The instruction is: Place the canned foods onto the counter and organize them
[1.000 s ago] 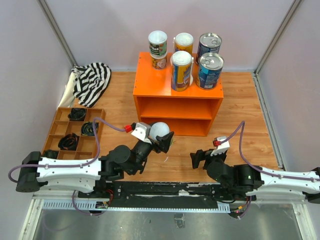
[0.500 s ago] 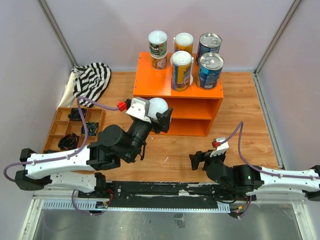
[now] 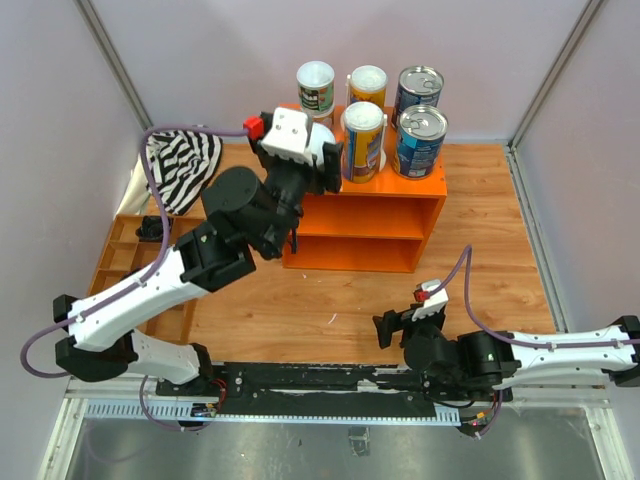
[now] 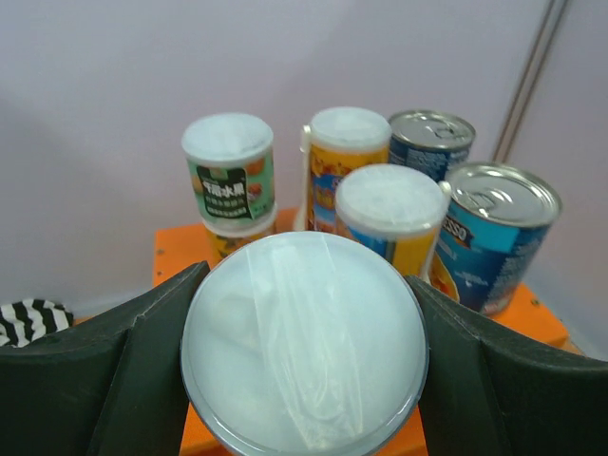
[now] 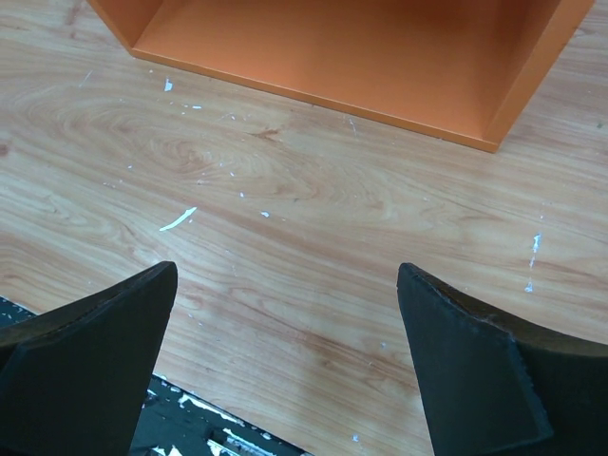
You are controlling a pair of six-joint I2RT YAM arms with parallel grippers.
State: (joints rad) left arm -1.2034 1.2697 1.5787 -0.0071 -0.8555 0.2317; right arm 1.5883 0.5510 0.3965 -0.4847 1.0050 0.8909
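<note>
White-lidded can point(image 4: 304, 344) in left claw point(image 3: 321, 163)

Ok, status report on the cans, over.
Left claw shut on a white-topped can, at the counter's left front. Right claw open, empty, low over the table. Other cans crowd the top.

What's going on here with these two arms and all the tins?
The left arm's tool grips a white-topped tin, raised at the front left of the orange counter, next to the other tins standing on top. The right arm's tool sits open and empty, low over the wooden table in front of the counter.
</note>
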